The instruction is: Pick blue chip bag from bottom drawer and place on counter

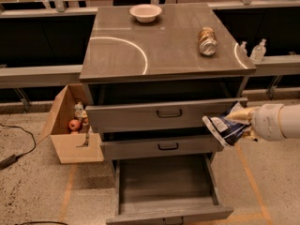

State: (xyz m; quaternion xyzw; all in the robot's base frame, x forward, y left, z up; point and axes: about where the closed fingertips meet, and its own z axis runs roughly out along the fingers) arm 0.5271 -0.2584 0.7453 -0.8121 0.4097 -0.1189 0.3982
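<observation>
My gripper (240, 123) is at the right side of the cabinet, level with the top drawer front, and is shut on the blue chip bag (225, 128), a crumpled dark-blue and white foil bag that hangs to its left in the air. The white arm comes in from the right edge. The bottom drawer (166, 184) is pulled wide open below, its flat grey floor bare. The counter (164, 41) with white arc lines lies above and to the left of the bag.
A white bowl (146, 12) stands at the counter's back and a tan can (207, 41) lies on its right. The two upper drawers (164, 112) are partly open. A cardboard box (72, 125) with items stands on the floor at left. Two small bottles (258, 50) stand right of the cabinet.
</observation>
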